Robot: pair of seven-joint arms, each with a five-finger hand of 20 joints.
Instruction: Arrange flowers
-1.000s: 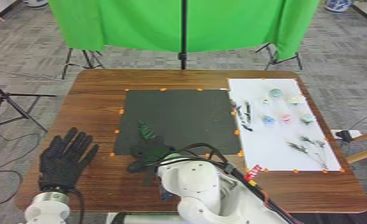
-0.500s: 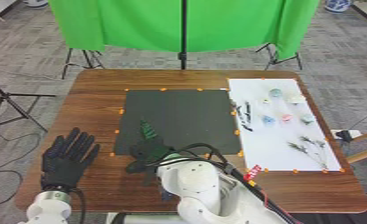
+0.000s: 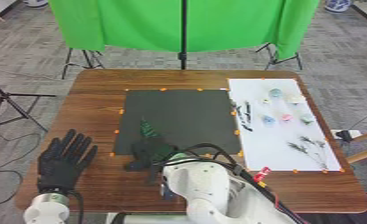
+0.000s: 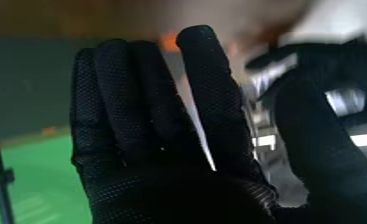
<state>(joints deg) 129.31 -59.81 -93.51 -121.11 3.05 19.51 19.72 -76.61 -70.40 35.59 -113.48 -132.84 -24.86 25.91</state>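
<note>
Right hand (image 3: pixel 151 151) shifted slightly; fingers (image 4: pixel 210 80) straight, over green leaf (image 3: pixel 147 129).

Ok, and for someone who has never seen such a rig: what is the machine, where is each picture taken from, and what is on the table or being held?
It is a robot with two white arms, each ending in a hand in a black glove. The head view looks forward and down at a brown table; the right wrist view looks along the right hand, its fingers straight.

On the table are a black mat and, to its right, a white sheet with small pastel flower heads and leafy sprigs. The left hand is open left of the mat. A green leaf shows just beyond the right hand; I cannot tell whether they touch.
</note>
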